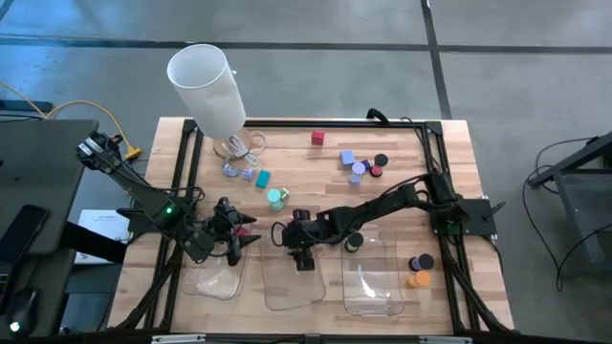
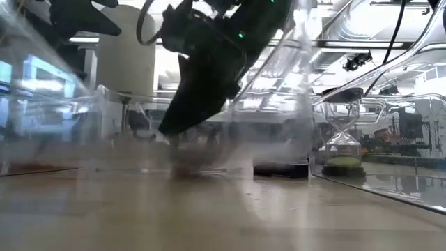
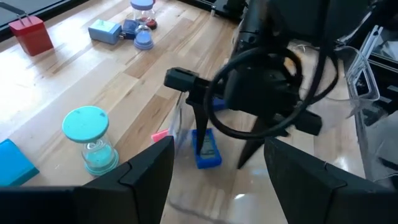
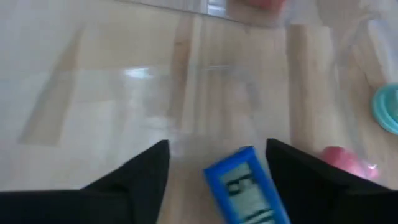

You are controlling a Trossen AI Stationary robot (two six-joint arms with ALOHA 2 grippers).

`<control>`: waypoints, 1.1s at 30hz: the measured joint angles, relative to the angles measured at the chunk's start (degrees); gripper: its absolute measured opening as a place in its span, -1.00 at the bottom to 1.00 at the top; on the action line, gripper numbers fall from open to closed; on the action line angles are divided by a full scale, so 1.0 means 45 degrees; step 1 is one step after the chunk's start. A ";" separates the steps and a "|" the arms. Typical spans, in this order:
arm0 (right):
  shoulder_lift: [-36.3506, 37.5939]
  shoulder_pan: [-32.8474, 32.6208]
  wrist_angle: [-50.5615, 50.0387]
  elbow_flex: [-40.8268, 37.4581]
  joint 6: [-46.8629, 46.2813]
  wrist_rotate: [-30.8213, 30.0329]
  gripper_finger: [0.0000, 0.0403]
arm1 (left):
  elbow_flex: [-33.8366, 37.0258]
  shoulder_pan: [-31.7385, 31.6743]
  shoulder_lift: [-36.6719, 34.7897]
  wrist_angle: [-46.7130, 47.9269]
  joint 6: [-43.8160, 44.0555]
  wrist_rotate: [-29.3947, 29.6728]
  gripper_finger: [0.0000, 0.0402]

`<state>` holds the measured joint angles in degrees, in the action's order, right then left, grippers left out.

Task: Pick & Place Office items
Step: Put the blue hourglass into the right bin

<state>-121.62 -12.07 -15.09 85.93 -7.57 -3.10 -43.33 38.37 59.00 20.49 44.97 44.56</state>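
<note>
A small blue piece with a grey display (image 4: 244,186) lies flat on the floor of the middle clear tray (image 1: 292,294), near the tray's far edge. My right gripper (image 4: 217,146) points steeply down over it, open. Its two fingers stand on either side of the piece with a gap on one side only. The left wrist view shows the same piece (image 3: 206,149) under my right gripper (image 3: 222,155). My left gripper (image 3: 221,186) hovers open with nothing between its fingers, beside the left tray (image 1: 215,279) and facing the right gripper.
Loose pieces lie on the far half of the table: a red cube (image 1: 317,139), blue and purple pieces (image 1: 356,164), a teal block (image 1: 262,178) and a teal sand timer (image 1: 276,198). Black and orange caps (image 1: 419,270) lie right of the right tray (image 1: 375,282). A tall white cylinder (image 1: 208,86) stands far left.
</note>
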 joint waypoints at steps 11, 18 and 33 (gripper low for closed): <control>0.0936 -0.0704 0.0358 -0.0063 0.0352 -0.0701 0.48 | 0.0000 0.0000 0.0000 0.0000 0.0000 0.0154 0.21; 0.2349 -0.1770 0.0487 -0.0029 0.0835 -0.1165 0.40 | 0.0000 -0.0246 0.0000 -0.0549 0.0000 0.0279 0.21; 0.5489 -0.4590 -0.4660 -0.0031 -0.1018 -0.5403 0.36 | -0.0010 -0.2003 -0.0005 -0.2363 0.0064 -0.1361 0.21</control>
<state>-96.92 -32.73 -36.06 85.79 -12.15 -27.41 -43.38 29.36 58.98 9.86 45.26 38.43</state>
